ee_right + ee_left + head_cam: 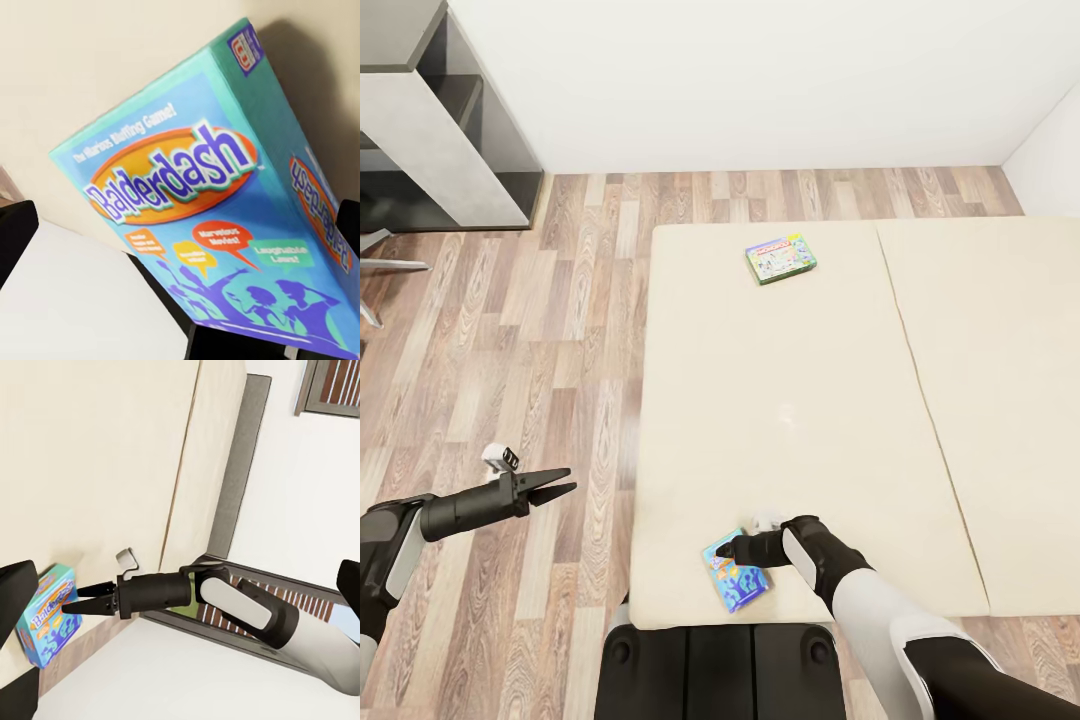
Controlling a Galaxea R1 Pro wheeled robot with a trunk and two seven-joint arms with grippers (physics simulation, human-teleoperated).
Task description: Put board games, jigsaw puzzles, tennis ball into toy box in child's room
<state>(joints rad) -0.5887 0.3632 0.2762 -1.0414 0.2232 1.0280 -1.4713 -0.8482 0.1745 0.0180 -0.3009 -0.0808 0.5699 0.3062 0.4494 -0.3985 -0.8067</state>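
A blue board game (737, 578) with an orange "Balderdash" logo (202, 195) lies on the bed (800, 420) near its front left corner. My right gripper (722, 551) is over the box's far part, and its fingers stand apart at the sides of the right wrist view, so it is open. From the left wrist view, the right gripper (69, 598) points at that box (46, 616). A green-bordered board game (781, 259) rests farther up the mattress. Over the wood floor left of the bed, my left gripper (563, 484) hangs open and holds nothing.
A dark grey cabinet (450, 130) stands at the back left with a chair leg (390, 265) beside it. White walls close the far side. The grey headboard (247, 457) and a slatted shutter (334, 386) lie past the bed. My base (720, 670) touches the bed's front edge.
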